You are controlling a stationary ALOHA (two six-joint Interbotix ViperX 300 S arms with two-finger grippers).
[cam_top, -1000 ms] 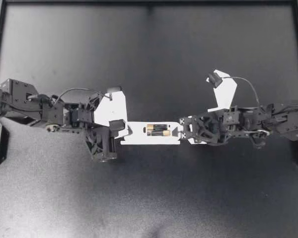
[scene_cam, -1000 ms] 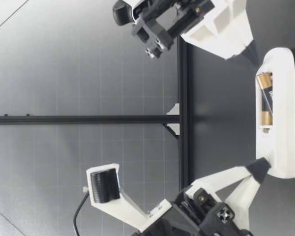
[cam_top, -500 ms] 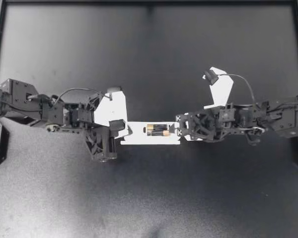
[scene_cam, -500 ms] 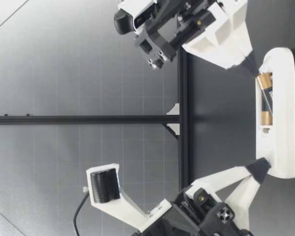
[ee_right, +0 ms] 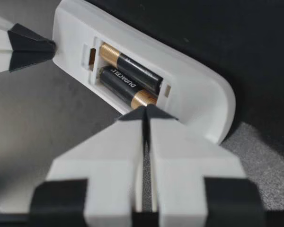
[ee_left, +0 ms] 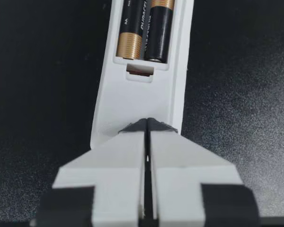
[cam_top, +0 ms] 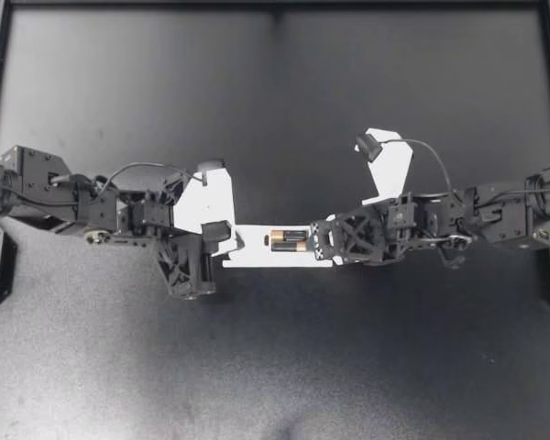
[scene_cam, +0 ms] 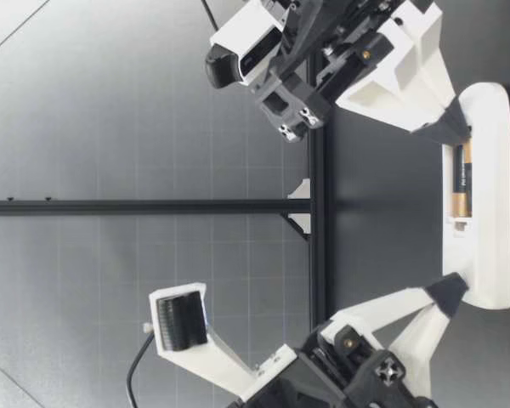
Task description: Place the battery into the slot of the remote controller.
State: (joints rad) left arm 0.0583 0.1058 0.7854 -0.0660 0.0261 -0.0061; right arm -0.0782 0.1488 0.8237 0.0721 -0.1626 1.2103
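In the centre of the top view, the remote controller [cam_top: 255, 247] lies back up on the dark desk [cam_top: 275, 367]. Two batteries [cam_top: 289, 241] lie side by side in its open slot. My left end effector [cam_top: 227, 246] has its fingers pressed together, tips on the remote's left end. My right end effector [cam_top: 316, 246], fingers likewise together, has its tips at the batteries' right ends.
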